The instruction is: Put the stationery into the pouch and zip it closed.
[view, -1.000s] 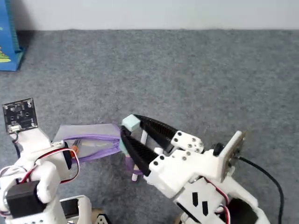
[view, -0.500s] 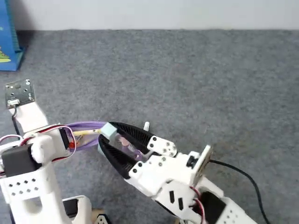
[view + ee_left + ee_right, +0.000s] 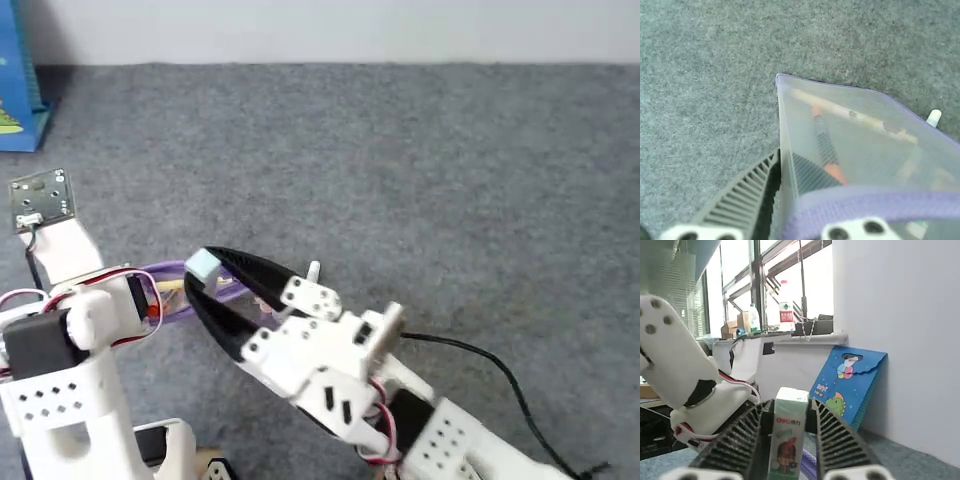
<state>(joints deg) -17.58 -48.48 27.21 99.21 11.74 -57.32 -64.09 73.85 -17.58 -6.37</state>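
Eraser loading is the step you have in hand. Your right claw [image 3: 196,274] is clenched on a mint-green eraser [image 3: 203,265], pinned between its black ribbed fingers, and it hangs right at the purple-banded mouth of the pouch [image 3: 850,150]. Your left claw [image 3: 150,300] is gripping the pouch by its purple zip band, over the grey table [image 3: 450,170]. Through the clear wall you can see a pale pencil [image 3: 850,114] and an orange-marked pen [image 3: 825,145] already inside, so I would judge the task partly done. A white tip [image 3: 313,270] pokes out just past the far side of the pouch, and you cannot tell from these views whether that piece is inside or lying loose beside it. Next, ease the eraser between the two sides of the band before you release it; the mouth looks narrow and the claw is wide, so a release too soon could drop the eraser outside. Hold the left grip firm meanwhile. The zip is not yet closed, and you should check the white-tipped piece before closing it.
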